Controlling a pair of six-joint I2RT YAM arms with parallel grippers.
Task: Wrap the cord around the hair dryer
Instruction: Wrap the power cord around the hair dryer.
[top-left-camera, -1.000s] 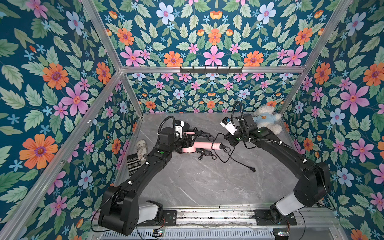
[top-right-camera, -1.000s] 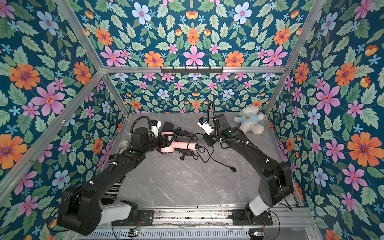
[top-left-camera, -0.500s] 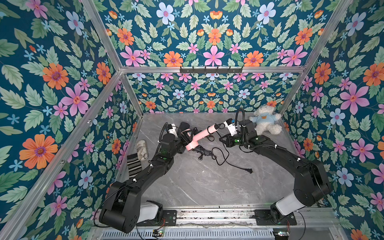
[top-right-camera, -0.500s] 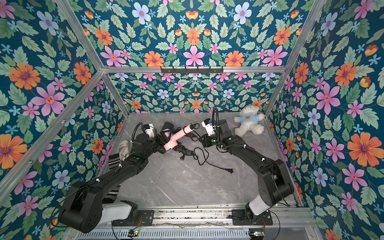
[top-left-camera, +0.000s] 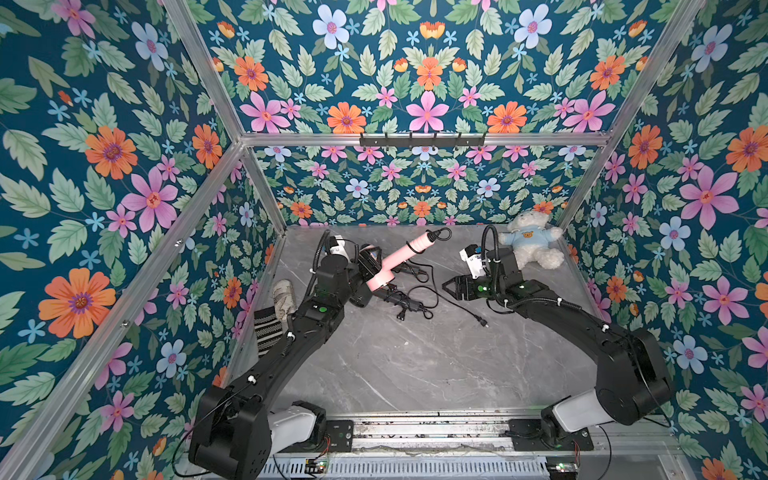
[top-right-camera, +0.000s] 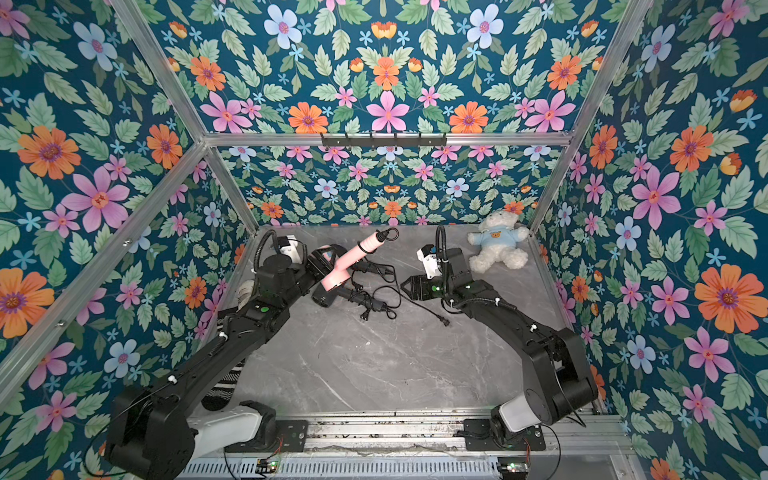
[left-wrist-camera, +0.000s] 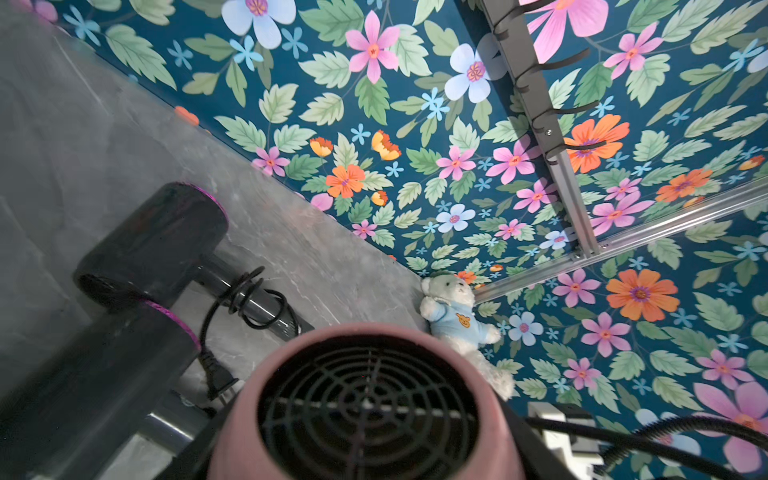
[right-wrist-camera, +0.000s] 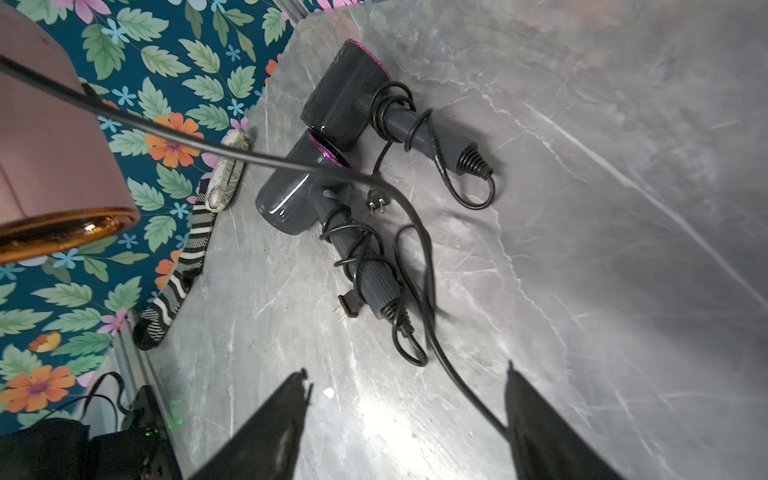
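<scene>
Right wrist view: right gripper spread wide above the table, cord passing between its open jaws, contact unclear. Both top views: left gripper clamped on the pink hair dryer, held clear of the table near the back wall, handle tilted upward.

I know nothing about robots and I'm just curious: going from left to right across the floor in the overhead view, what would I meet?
Striped sock → pink hair dryer → right claw → teddy bear.
</scene>
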